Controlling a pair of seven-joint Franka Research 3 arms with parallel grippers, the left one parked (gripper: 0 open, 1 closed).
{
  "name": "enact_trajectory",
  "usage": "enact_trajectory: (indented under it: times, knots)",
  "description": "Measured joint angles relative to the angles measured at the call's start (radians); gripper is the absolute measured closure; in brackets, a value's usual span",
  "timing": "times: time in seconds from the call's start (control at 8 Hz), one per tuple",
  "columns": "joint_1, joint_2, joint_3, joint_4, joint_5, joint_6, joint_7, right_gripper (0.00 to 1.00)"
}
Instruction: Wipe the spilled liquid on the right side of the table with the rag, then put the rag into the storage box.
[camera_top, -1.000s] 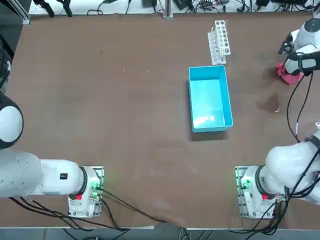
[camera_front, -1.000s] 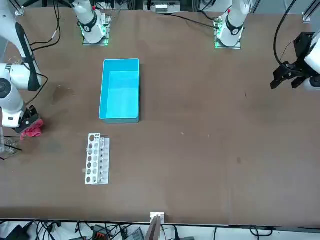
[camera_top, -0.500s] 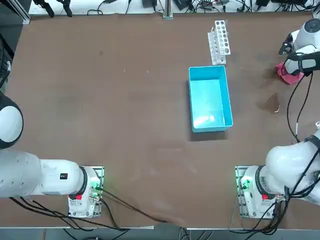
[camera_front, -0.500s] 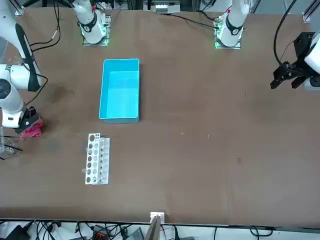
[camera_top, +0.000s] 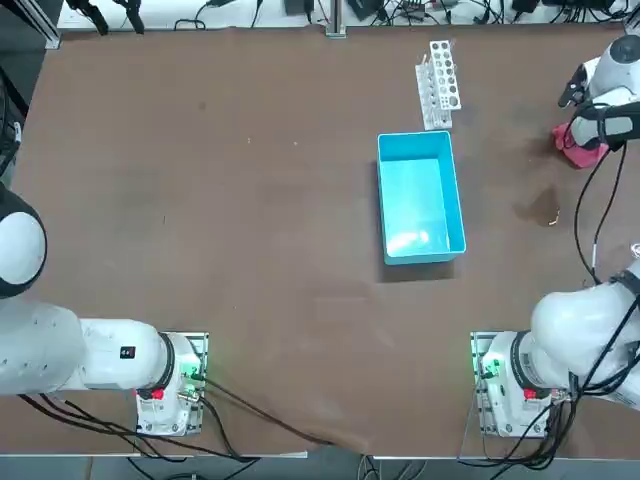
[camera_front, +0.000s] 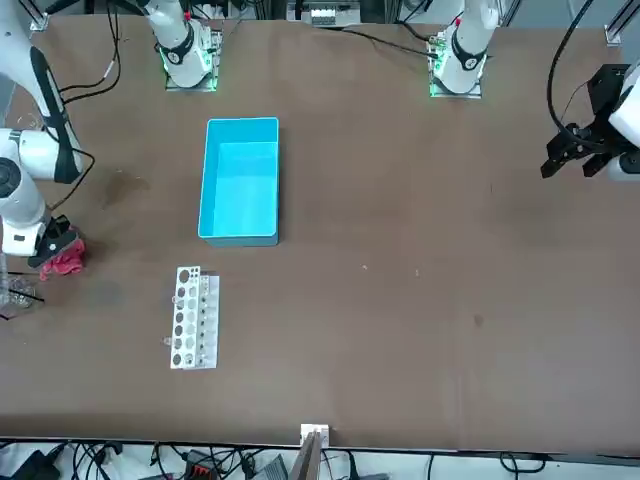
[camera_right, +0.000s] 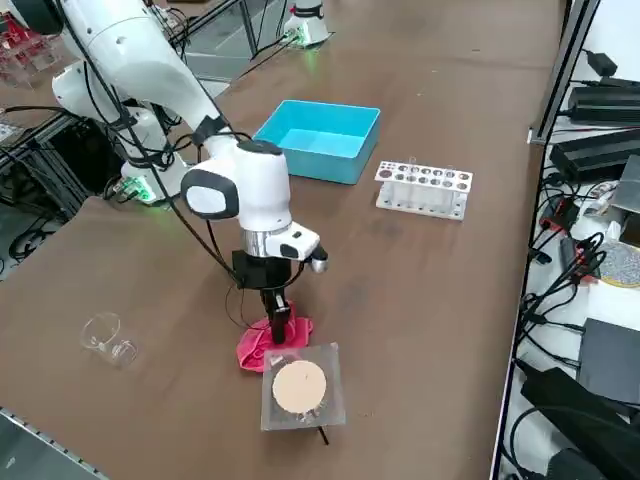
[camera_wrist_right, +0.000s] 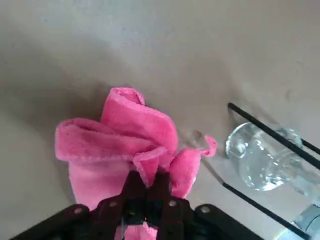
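Rag: pink, crumpled, lying on the table near its far right edge, pinched at a raised fold.
Right gripper: pointing down at a slant onto the rag, fingers clenched on the cloth.
Spilled liquid: darker wet patch, near the rag, toward the robot's side.
Storage box: light blue, well apart from the rag, toward the table's middle.
Test-tube rack: white, just beyond the box.

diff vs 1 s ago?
The right gripper has closed its fingers on a fold of the rag, which stays on the table. The arm has not shifted. Storage box, test-tube rack and spilled liquid unchanged.
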Motion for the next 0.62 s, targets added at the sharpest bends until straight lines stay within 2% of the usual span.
enact_trajectory:
  times: [0.38,0.62]
  knots:
    - [0.0,-0.054,0.003,0.012,0.001,-0.047,0.003,0.98]
    - [0.001,-0.14,0.024,0.018,0.036,-0.162,0.004,0.98]
